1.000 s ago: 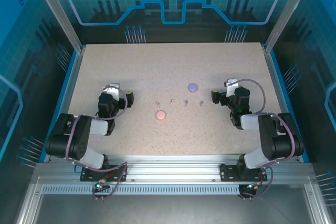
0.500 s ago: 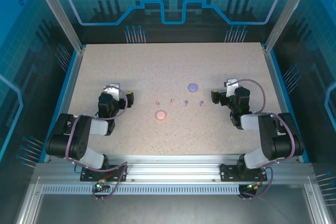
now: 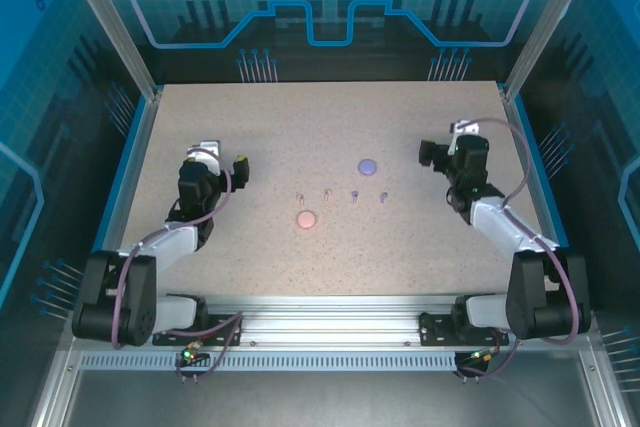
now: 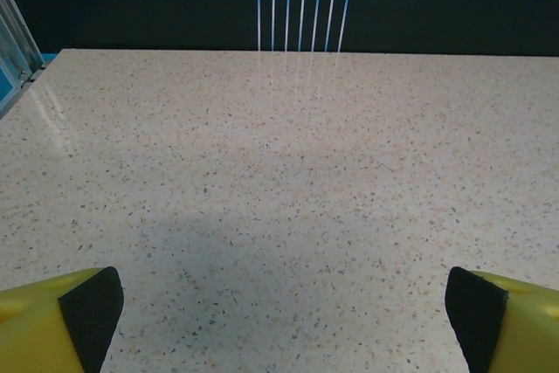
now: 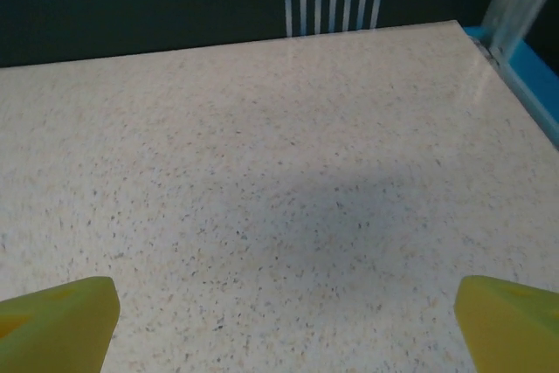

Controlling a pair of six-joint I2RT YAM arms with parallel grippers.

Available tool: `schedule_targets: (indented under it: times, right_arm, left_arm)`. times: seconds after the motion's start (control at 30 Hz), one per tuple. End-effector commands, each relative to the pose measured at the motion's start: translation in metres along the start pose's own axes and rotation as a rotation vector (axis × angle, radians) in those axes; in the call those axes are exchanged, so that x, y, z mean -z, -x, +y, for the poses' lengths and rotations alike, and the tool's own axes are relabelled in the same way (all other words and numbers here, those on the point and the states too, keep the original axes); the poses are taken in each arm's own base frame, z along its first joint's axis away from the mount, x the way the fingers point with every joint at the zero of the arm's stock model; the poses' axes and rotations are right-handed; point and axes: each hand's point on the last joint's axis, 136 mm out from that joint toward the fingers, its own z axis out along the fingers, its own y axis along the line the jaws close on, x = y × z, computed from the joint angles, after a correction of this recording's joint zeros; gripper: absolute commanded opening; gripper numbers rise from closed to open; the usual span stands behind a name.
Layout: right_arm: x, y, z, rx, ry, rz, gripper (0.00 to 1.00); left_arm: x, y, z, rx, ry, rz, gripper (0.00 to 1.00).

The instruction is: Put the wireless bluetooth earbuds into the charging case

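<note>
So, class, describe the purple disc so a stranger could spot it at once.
On the speckled table, find the row of four tiny earbuds near the middle. Just beyond that row, rightwards, lies the purple disc. The other disc is pink and sits on the row's near side.

The black left arm (image 3: 160,242) reaches forward from its base, forearm slanting up and to the right. At its tip the left claw (image 3: 222,157) is spread wide with nothing in it. Seen from its wrist, the yellow fingers (image 4: 39,321) sit at the two lower corners, black pads facing inward.

The black right arm (image 3: 505,227) mirrors it, leaning up and to the left. The right claw (image 3: 445,140) gapes just as wide and is empty too, with its yellow fingertips (image 5: 61,321) far apart.
</note>
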Motion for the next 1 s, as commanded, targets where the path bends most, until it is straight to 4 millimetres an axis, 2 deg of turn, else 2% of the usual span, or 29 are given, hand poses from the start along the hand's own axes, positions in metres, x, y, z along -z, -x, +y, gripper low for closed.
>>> schedule_targets:
  times: [0.0,0.03,0.17,0.27,0.37,0.5,0.67,0.77,0.97]
  right_arm:
    - [0.017,-0.038,-0.04,-0.235,-0.209,0.249,1.0]
    - [0.016,-0.028,-0.03,-0.25,-0.151,0.257,1.0]
    - [0.02,-0.029,0.004,-0.255,0.005,0.311,1.0]
    - [0.028,-0.036,0.03,-0.207,0.059,0.392,1.0]
    - [0.041,-0.048,0.062,-0.133,0.108,0.48,0.99]
    - [0.064,-0.064,0.107,-0.025,0.152,0.573,0.98]
    - [0.091,-0.096,0.17,0.043,0.226,0.709,0.95]
    - [0.104,-0.121,0.204,0.097,0.253,0.792,0.93]
    - [0.119,-0.167,0.257,0.241,0.25,0.907,0.92]
  left_arm:
    - [0.01,0.02,0.002,0.061,0.014,0.014,0.99]
    - [0.013,0.026,-0.001,0.075,0.001,0.023,0.99]
    - [0.021,0.042,-0.022,0.103,-0.116,0.061,0.99]
    - [0.021,0.052,-0.009,0.234,-0.03,0.051,0.99]
    - [0.024,0.055,0.005,0.332,0.068,0.082,0.99]
    - [0.034,0.057,0.002,0.429,0.065,0.115,0.99]
    - [0.052,0.07,-0.029,0.452,-0.134,0.096,0.99]
    - [0.058,0.067,-0.034,0.491,-0.166,0.11,0.99]
    - [0.065,0.042,-0.022,0.637,-0.085,0.152,0.99]
